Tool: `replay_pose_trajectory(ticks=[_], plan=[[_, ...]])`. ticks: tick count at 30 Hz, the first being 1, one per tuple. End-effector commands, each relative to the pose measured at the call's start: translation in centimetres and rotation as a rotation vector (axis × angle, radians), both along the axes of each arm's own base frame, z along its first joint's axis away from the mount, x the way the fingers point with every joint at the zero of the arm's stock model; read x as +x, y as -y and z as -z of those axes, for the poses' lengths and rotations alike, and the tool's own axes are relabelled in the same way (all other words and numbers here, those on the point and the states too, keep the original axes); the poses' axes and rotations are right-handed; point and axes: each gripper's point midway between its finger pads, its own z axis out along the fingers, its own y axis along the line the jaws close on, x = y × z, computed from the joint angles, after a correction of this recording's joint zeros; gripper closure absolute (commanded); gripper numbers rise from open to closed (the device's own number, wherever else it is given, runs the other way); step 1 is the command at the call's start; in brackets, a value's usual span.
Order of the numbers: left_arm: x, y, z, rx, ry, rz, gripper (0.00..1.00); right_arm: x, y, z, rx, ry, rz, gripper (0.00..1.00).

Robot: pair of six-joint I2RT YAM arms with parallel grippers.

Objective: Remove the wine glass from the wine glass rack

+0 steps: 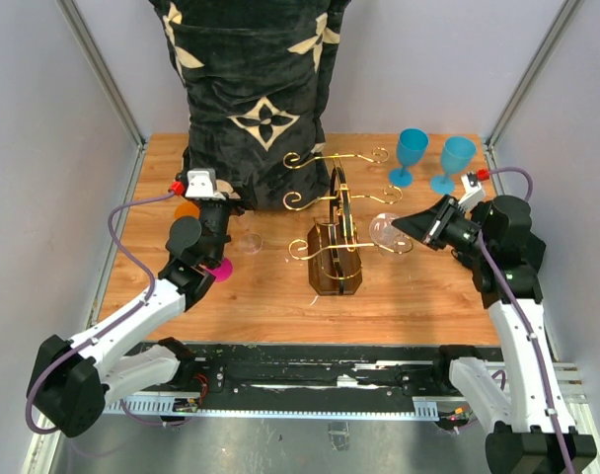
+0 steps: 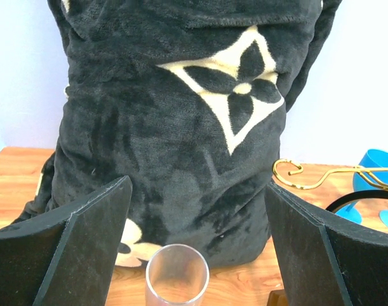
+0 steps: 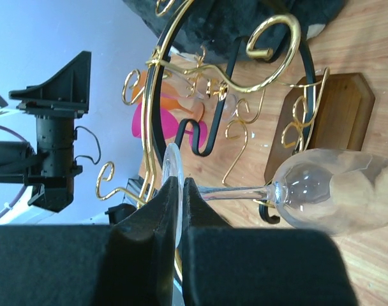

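The wine glass rack (image 1: 336,259) stands mid-table, with gold scroll arms on a dark brown wooden body (image 3: 337,108). A clear wine glass (image 1: 387,232) hangs bowl-down at its right side. My right gripper (image 3: 181,191) is shut on the edge of the glass's round foot (image 3: 171,167). The stem runs down to the bowl (image 3: 337,194). The foot lies right beside a gold arm (image 3: 149,159); I cannot tell whether they touch. My left gripper (image 2: 197,185) is open and empty, with a small clear glass (image 2: 177,275) on the table just below it.
A black patterned blanket (image 1: 256,99) is heaped at the back, close to my left gripper (image 1: 224,213). Two blue glasses (image 1: 411,153) (image 1: 456,160) stand at the back right. An orange thing (image 1: 187,210) and a pink thing (image 1: 219,269) lie by the left arm.
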Motion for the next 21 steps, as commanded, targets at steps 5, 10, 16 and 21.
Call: replay_pose_trajectory(ticks=[5,10,16,21], plan=[[-0.6,0.4,-2.7,-0.023,0.047,0.029,0.10,2.2,0.9,-6.4,-0.015,0.220,0.056,1.00],[-0.9,0.3,-2.9,-0.014,0.050,0.032,0.10,3.0,3.2,-7.6,-0.115,0.254,0.173,0.99],[-1.1,0.5,-4.0,-0.021,0.039,0.050,0.09,3.1,4.9,-10.3,-0.276,0.393,0.231,0.99],[-1.0,2.6,-7.1,-0.069,-0.037,0.155,0.09,0.2,2.3,-16.4,-0.394,0.780,0.061,0.99]])
